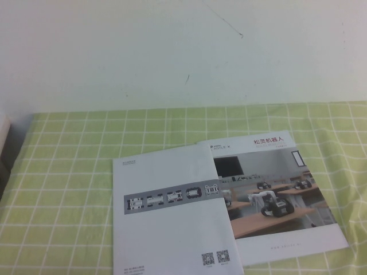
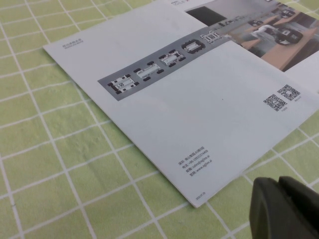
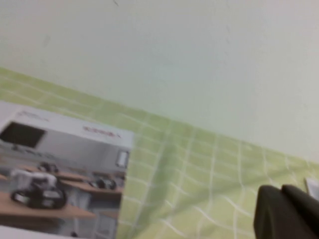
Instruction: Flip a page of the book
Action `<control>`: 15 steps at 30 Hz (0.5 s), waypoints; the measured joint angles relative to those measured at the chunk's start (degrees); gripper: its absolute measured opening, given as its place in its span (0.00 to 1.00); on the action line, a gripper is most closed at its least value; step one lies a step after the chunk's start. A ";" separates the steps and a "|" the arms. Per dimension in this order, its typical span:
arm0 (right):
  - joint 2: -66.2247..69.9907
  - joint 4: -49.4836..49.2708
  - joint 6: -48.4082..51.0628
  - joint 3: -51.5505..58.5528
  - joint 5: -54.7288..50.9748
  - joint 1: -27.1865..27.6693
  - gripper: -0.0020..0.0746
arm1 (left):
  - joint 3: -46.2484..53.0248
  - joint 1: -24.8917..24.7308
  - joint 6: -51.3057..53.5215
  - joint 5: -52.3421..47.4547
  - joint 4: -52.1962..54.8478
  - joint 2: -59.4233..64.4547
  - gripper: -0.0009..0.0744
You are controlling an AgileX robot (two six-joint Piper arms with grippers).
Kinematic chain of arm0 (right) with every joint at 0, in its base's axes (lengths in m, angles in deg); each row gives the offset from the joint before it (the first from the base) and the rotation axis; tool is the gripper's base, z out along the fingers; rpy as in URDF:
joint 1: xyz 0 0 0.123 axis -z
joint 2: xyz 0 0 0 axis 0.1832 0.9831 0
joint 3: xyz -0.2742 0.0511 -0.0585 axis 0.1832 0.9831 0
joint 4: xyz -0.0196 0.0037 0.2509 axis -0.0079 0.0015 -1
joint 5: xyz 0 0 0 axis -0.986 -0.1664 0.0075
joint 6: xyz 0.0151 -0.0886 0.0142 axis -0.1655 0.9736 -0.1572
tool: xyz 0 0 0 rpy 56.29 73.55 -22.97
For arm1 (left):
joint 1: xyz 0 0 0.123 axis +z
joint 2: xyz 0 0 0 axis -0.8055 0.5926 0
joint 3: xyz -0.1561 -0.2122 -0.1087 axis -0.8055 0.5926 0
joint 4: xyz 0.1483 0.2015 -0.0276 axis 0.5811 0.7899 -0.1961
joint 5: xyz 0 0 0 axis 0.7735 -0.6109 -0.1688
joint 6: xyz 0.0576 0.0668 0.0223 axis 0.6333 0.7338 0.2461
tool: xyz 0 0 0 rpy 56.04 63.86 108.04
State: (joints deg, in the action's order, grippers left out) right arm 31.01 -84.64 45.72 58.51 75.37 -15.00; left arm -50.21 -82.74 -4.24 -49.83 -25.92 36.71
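Note:
Two closed books lie on the green checked cloth, the left one overlapping the right. The left one is white with a grey strip of small rover photos and QR codes; the right one (image 1: pixel 269 195) shows a room photo. Neither gripper appears in the high view. In the left wrist view my left gripper (image 2: pixel 278 183) is shut and holds nothing, just off the near corner of the left book (image 2: pixel 199 109) and apart from it. In the right wrist view my right gripper (image 3: pixel 280 190) is shut and empty, over the cloth beside the right book's (image 3: pixel 60 164) room-photo cover.
The green checked tablecloth (image 1: pixel 69 149) covers the table up to a white wall (image 1: pixel 183 51) at the back. A pale object (image 1: pixel 3 134) sits at the table's far left edge. A small white item (image 3: pixel 314 186) shows next to the right gripper.

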 joint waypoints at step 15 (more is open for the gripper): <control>-12.03 19.77 -22.76 7.80 -14.49 9.59 0.02 | 0.00 0.00 0.00 0.00 0.00 0.00 0.01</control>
State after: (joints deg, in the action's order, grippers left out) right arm 18.98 -64.87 22.96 66.31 60.88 -5.41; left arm -50.21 -82.74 -4.24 -49.83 -25.92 36.71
